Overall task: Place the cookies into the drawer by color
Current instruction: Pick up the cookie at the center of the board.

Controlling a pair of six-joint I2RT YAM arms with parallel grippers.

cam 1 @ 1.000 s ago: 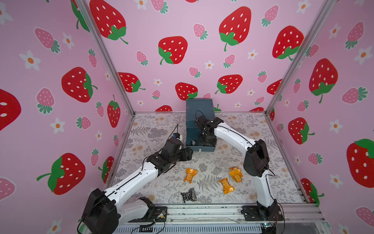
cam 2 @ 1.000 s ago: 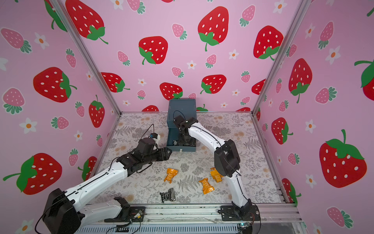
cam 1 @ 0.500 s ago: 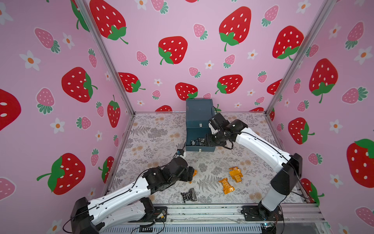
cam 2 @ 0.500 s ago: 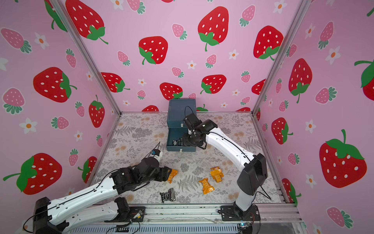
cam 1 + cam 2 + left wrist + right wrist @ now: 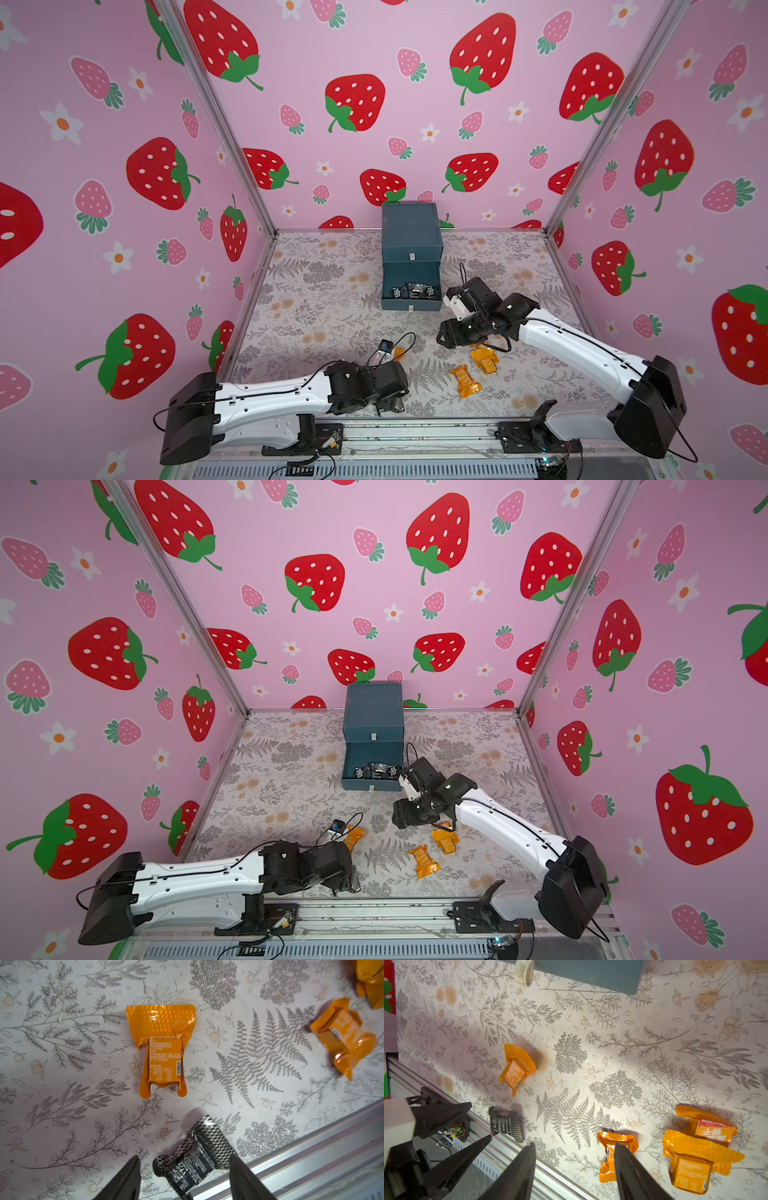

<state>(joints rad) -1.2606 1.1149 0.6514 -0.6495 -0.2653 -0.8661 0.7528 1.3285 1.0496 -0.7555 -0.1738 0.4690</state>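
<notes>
The teal drawer (image 5: 411,232) stands at the back, its lower tray (image 5: 411,307) pulled out with black cookies (image 5: 415,291) inside. My left gripper (image 5: 184,1159) is open low at the mat's front edge, its fingers either side of a black checkered cookie (image 5: 195,1159) without touching it. An orange cookie (image 5: 162,1049) lies just beyond. My right gripper (image 5: 574,1146) hangs open and empty in front of the drawer; one orange cookie (image 5: 614,1155) is partly behind a finger. Two more orange cookies (image 5: 691,1159) overlap beside it.
The aluminium front rail (image 5: 291,1159) runs right beside the black cookie. Pink strawberry walls (image 5: 124,208) close in the floral mat (image 5: 324,291) on three sides. In both top views the two arms lie low across the front half.
My left arm swung from near the drawer down to the front edge, past the orange cookie to the black one. My right arm pulled back from the drawer to the orange cookies.
</notes>
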